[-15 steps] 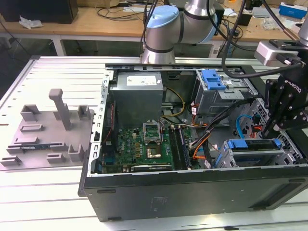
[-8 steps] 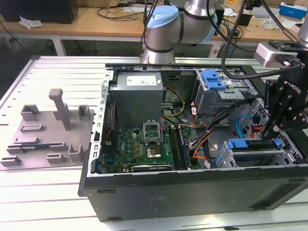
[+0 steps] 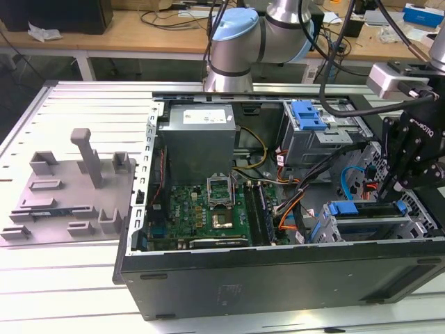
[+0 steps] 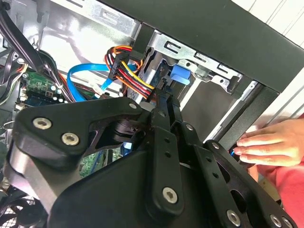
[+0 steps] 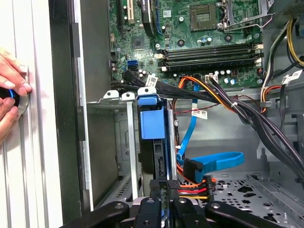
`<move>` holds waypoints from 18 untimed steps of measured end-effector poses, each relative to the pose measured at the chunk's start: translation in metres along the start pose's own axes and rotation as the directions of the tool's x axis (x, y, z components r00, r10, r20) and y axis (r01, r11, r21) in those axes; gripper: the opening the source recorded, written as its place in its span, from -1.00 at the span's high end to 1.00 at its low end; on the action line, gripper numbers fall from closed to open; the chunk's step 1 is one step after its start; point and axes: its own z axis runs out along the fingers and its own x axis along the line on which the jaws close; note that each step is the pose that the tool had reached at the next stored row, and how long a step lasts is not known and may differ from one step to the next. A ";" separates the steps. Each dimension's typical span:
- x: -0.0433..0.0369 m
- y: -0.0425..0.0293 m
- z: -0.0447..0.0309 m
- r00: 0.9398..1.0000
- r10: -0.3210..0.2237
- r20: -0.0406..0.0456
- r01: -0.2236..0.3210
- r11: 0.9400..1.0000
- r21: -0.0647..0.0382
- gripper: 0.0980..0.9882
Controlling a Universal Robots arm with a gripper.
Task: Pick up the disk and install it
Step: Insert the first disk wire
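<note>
Gripper (image 5: 166, 187) linkage, black, closest to the lens in both wrist views; its fingers are pressed together, tips at the near end of the disk (image 5: 152, 124). Disk stands on edge in the silver drive cage (image 5: 130, 142), at the lower right of the exterior view, framed by its blue caddy (the labelled face is hidden). Judged nearly done: pick-up is complete and the disk sits deep in its bay; full seating cannot be confirmed. A person's hand (image 5: 10, 76) rests outside the computer case (image 5: 61, 118).
</note>
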 end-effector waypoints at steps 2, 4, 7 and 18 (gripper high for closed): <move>-0.0001 0.0000 0.0003 1.000 0.000 0.000 0.000 1.000 0.000 0.85; -0.0001 0.0000 0.0007 1.000 0.000 0.000 0.000 1.000 0.000 0.85; -0.0002 0.0000 0.0014 1.000 0.000 0.000 0.000 1.000 0.000 0.85; -0.0008 -0.0001 0.0056 1.000 0.000 0.000 0.000 1.000 0.000 0.85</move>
